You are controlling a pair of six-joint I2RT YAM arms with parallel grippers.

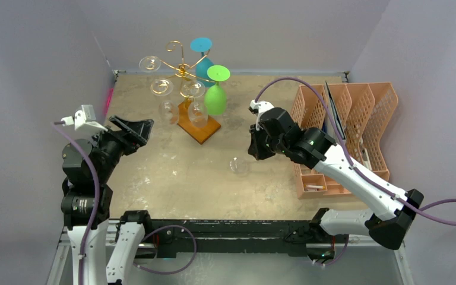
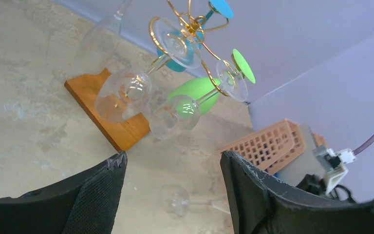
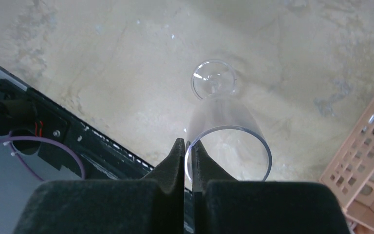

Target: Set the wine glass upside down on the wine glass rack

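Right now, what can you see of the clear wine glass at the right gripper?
The wine glass is clear, colourless and empty: a round open rim, a tall bowl, a stem, a flat round foot. The jaws of the right gripper pinch its rim wall, one inside, one outside. The foot points away from them, toward the table; whether it touches, I cannot tell.

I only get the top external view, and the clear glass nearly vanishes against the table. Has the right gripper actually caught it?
Observer: Yes. Right wrist view shows the right gripper shut on the wine glass rim, one finger inside the bowl, one outside.
Operator: Which end points away from it?
Observer: The foot; the round base shows beyond the bowl.
Operator: Anything in the left gripper?
Observer: No. Its fingers stand apart with nothing between, facing the wine glass rack.
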